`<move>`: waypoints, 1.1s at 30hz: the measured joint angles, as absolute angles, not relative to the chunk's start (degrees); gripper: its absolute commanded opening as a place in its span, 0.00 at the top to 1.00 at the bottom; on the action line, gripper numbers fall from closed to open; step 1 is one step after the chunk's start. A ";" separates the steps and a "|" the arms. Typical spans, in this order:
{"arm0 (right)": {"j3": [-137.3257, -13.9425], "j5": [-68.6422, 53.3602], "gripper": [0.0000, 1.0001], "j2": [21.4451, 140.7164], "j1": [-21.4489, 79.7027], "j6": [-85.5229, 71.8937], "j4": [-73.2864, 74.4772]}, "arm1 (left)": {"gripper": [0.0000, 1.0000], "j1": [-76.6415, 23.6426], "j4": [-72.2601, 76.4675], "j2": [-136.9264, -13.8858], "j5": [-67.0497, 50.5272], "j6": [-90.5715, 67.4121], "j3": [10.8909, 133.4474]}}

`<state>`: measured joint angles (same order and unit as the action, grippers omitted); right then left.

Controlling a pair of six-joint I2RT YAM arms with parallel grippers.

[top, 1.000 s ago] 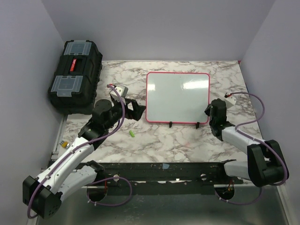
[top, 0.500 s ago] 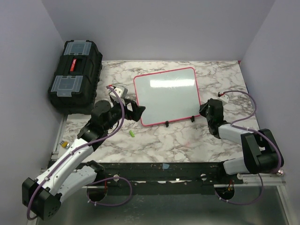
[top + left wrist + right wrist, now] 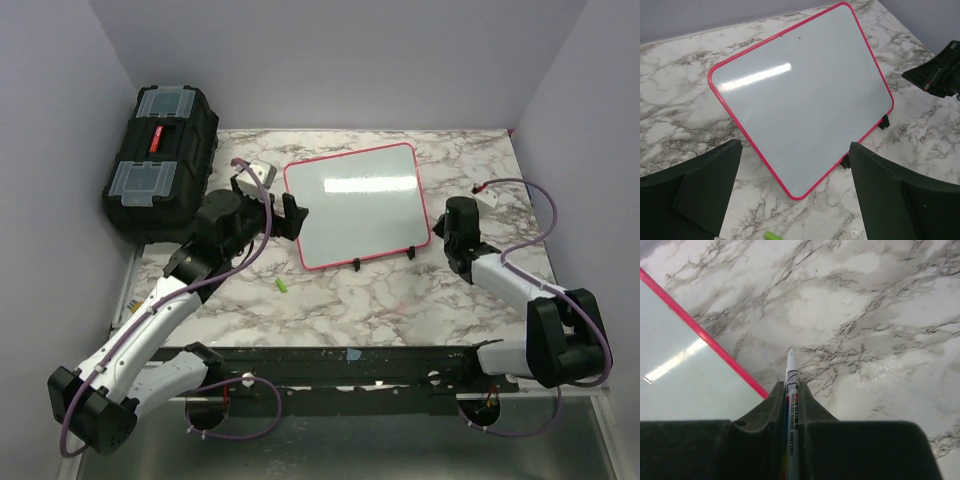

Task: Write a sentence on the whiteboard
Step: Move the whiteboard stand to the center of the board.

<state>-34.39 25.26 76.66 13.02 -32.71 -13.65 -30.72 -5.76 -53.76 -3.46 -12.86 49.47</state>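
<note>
1. The whiteboard (image 3: 357, 205) sits askew on the bench (image 3: 400, 300), blank: no writing yet.
2. The right hand (image 3: 448, 232) clenches a marker (image 3: 791, 385) beside its right edge; the left hand (image 3: 285, 217) gapes empty at its left.
3. Next, probably: marker tip onto the whiteboard.

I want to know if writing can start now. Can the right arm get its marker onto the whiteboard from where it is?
Probably yes. The right gripper holds the marker just beside the right edge of the whiteboard. Nothing lies between them, and its face is bare.
</note>
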 measured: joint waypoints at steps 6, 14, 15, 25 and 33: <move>-39.40 30.74 0.99 72.31 13.02 -31.40 -4.47 | 0.10 -27.62 -11.90 -61.58 -1.87 -10.46 60.77; -41.95 30.59 0.99 64.23 13.02 -29.87 3.27 | 0.11 -20.84 -21.80 -75.75 -9.56 -6.28 75.92; -42.35 29.82 0.99 63.31 13.02 -29.87 4.01 | 0.11 -20.05 -23.16 -77.30 -11.44 -5.52 77.62; -46.26 15.31 0.99 57.34 13.02 -29.98 9.28 | 0.19 -16.51 -39.05 -99.20 -29.39 3.53 107.63; -47.29 5.93 0.99 53.76 13.02 -29.78 11.22 | 0.19 -12.80 -46.26 -109.95 -38.79 6.24 122.17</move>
